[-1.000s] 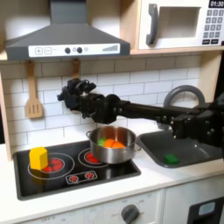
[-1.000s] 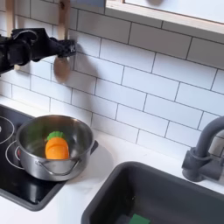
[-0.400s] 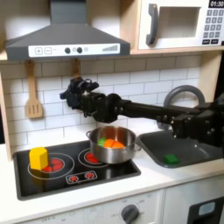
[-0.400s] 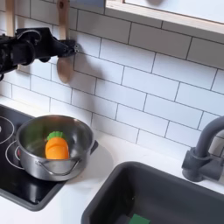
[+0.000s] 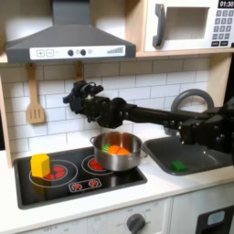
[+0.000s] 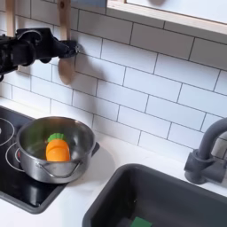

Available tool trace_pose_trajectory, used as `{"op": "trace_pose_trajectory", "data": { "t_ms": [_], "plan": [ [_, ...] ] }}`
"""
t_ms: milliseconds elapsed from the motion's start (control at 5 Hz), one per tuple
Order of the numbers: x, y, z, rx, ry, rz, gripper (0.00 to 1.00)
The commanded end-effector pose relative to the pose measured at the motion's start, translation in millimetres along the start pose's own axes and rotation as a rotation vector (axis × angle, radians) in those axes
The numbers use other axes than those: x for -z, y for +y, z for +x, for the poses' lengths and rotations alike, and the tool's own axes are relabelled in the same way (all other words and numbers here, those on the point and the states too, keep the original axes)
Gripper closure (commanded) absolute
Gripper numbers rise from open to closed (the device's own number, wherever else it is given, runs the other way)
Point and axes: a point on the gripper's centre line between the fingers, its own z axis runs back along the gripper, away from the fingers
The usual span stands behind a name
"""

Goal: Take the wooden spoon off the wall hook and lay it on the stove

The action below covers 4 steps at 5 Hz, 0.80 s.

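Fingers [image 5: 73,92] at the hanging wooden spoon [image 6: 64,44], grip unclear, pot [image 5: 118,151] on stove [image 5: 78,174] below

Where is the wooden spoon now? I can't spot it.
In the second exterior view the wooden spoon hangs against the tiled wall at upper left, beside the pincer, above the pot.

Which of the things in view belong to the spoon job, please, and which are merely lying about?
Belong to the job:
wooden spoon on the wall
stove
tool reaching at the spoon

Just lying about:
pot with a carrot
slotted spatula
yellow block
sink
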Motion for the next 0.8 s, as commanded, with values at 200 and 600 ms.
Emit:
{"op": "trace_pose_trajectory", "data": {
  "t_ms": [200,600],
  "plan": [
    [-1.5,-5.9,4.6,-0.024,0.004,-0.030,1.00],
    [0.1,-6.9,4.5,-0.034,0.004,-0.042,1.00]
  ]
}}
